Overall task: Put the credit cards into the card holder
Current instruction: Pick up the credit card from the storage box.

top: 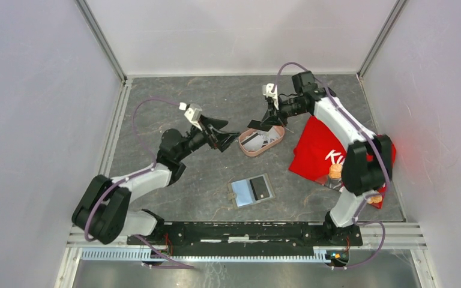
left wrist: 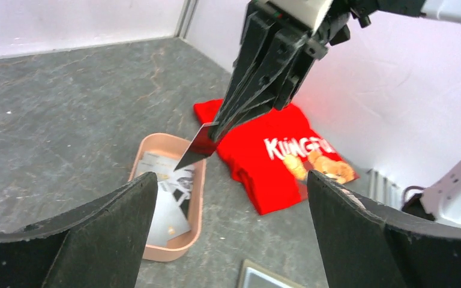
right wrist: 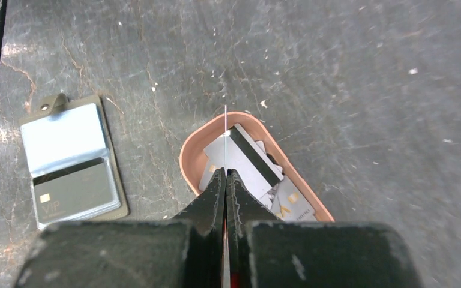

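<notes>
The card holder (top: 252, 190) lies open on the table's near middle, with a dark card in one pocket (right wrist: 75, 189). Several silvery-grey credit cards (right wrist: 249, 162) lie in a pink oval tray (top: 276, 141). My right gripper (top: 259, 125) hovers just above the tray and is shut on one credit card (left wrist: 195, 147), which shows edge-on in the right wrist view (right wrist: 225, 135). My left gripper (top: 232, 137) is open and empty, left of the tray and facing the held card. In its wrist view the wide-apart left gripper (left wrist: 231, 180) frames the tray (left wrist: 197, 198).
A red printed shirt (top: 321, 147) lies right of the tray, also in the left wrist view (left wrist: 270, 162). An orange shape is part of its flat print. White walls enclose the table on three sides.
</notes>
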Robot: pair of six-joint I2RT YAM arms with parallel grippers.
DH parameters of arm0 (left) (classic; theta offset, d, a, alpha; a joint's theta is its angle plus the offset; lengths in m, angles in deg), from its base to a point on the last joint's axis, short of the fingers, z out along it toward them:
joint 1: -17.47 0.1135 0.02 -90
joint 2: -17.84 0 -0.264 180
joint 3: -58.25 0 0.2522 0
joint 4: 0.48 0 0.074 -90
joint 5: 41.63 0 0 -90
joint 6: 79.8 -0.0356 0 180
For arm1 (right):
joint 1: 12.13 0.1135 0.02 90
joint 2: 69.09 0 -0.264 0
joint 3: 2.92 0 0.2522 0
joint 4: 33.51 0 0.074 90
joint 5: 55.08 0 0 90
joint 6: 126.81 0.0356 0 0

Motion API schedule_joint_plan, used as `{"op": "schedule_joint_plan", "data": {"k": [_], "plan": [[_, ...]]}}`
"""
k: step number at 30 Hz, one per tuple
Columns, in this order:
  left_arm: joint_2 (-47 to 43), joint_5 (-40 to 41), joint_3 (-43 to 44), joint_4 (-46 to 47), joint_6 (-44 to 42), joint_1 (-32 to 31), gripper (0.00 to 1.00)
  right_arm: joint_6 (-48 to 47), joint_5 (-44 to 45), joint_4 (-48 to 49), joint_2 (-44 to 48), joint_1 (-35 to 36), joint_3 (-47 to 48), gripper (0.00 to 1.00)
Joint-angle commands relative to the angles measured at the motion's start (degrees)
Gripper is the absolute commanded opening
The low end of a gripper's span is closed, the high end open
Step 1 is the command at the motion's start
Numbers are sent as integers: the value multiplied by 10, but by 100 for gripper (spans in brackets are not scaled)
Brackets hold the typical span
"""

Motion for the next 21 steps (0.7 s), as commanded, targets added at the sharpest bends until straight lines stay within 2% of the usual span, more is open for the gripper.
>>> {"op": "schedule_joint_plan", "data": {"k": [1, 4, 6, 9, 11, 13, 15, 17, 21], "plan": [[-51, 10, -51, 74, 121, 0, 100, 122, 3, 134, 148, -16, -81, 0], [-72, -14, -75, 97, 214, 0, 100, 237, 9, 264, 256, -45, -182, 0], [-109, -10, -95, 99, 233, -12, 100, 306, 28, 336, 323, -64, -250, 0], [-187, 56, -124, 46, 176, -69, 100, 406, 76, 426, 424, -84, -361, 0], [-230, 102, -132, 0, 133, -114, 100, 507, 96, 488, 478, -102, -428, 0], [-244, 111, -151, 14, 142, -135, 100, 578, 72, 479, 494, -105, -455, 0], [-241, 124, -185, 72, 188, -136, 100, 676, 17, 502, 492, -107, -497, 0], [-227, 137, -211, 112, 230, -141, 100, 809, -9, 623, 510, -112, -568, 0], [-186, 178, -209, 110, 250, -174, 97, 1009, -21, 821, 508, -112, -669, 0]]}}
